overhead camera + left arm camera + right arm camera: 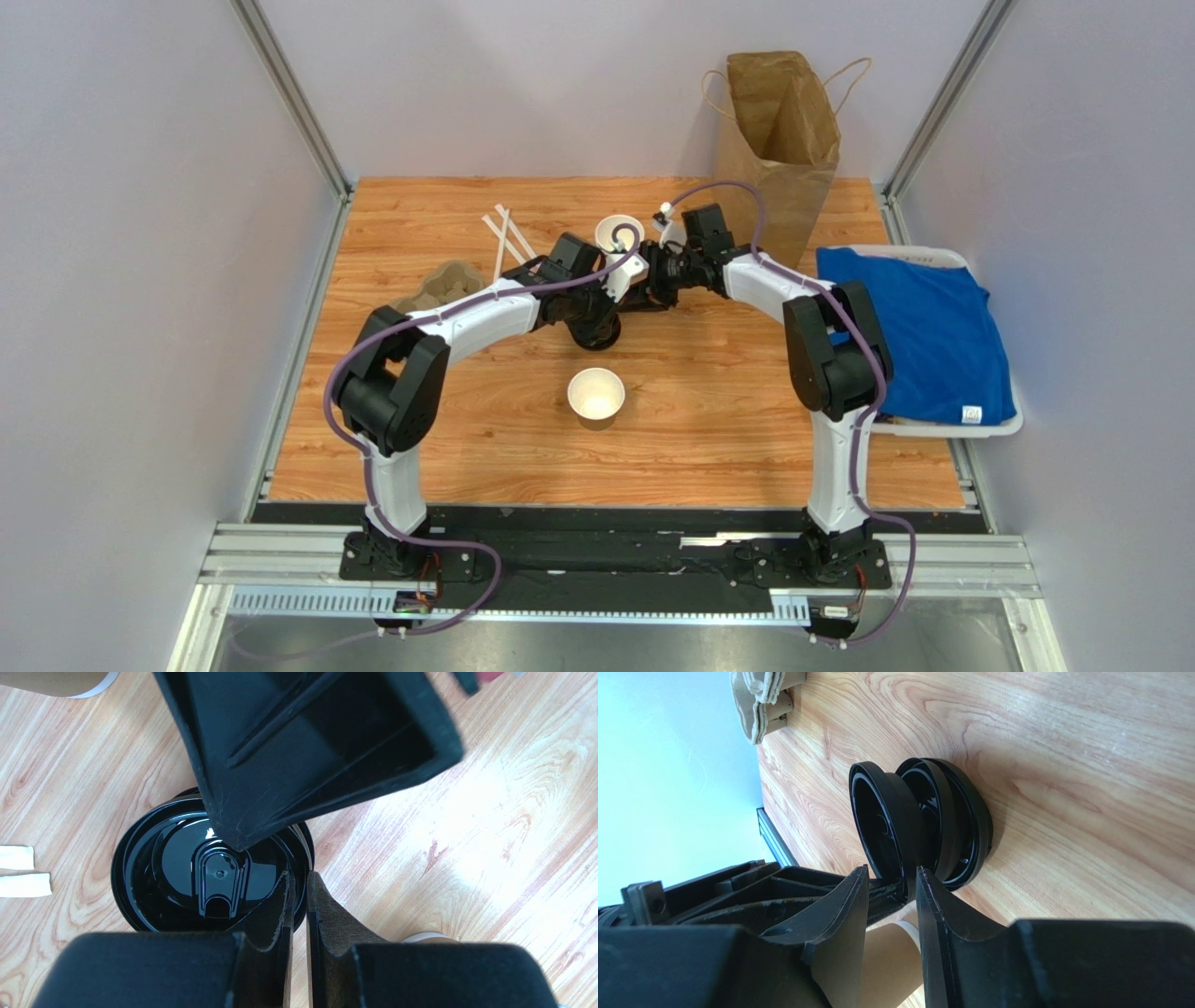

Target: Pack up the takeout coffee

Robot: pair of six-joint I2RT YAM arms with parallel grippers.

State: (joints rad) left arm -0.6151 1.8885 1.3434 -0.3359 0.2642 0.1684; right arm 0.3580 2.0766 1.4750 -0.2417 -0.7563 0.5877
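1. The black lid (878, 822) is tipped up off a second lid (962, 833) mid-table, just far of an unlidded cup (598, 395)
2. Its rim is pinched by the nearly closed left gripper (298, 878)
3. It is straddled by the right gripper (892, 875); grip cannot be told

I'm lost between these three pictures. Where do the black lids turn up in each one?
Top view: the black lids are small and dark, near the picture's middle and partly hidden.
Left wrist view: left of centre, seen face-on.
Right wrist view: centre, with one lid tilted up off the other.
Shared landmark: the wooden table lies under them in all three.
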